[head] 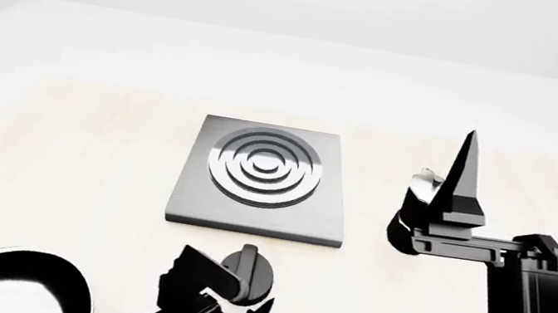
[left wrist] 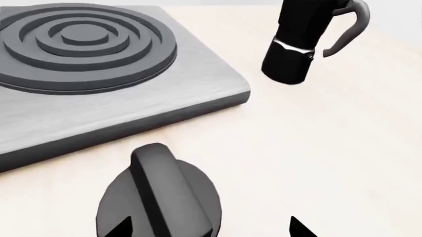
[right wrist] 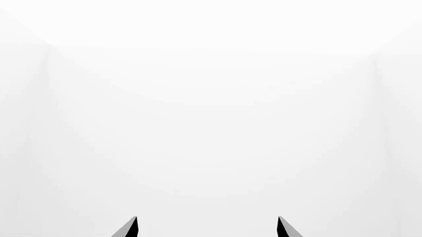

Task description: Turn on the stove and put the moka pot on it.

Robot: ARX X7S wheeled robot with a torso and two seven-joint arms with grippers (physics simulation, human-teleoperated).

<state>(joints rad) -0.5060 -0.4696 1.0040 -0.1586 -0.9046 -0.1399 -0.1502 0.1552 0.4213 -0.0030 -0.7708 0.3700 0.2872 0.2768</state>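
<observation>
In the head view the stove [head: 262, 177] lies at centre frame on the counter [head: 90, 143], its knob [head: 249, 274] just below it. The left end effector [head: 233, 305] straddles the knob, released. The pot [head: 416, 216], right of centre, is partly hidden by the raised right end effector [head: 528, 175], spread wide, seemingly empty.

No readable text, labels, brands, numbers or signs anywhere: none on the stove [head: 262, 177], its knob [left wrist: 161, 197], the moka pot [left wrist: 297, 44] or the surface [head: 91, 135]
</observation>
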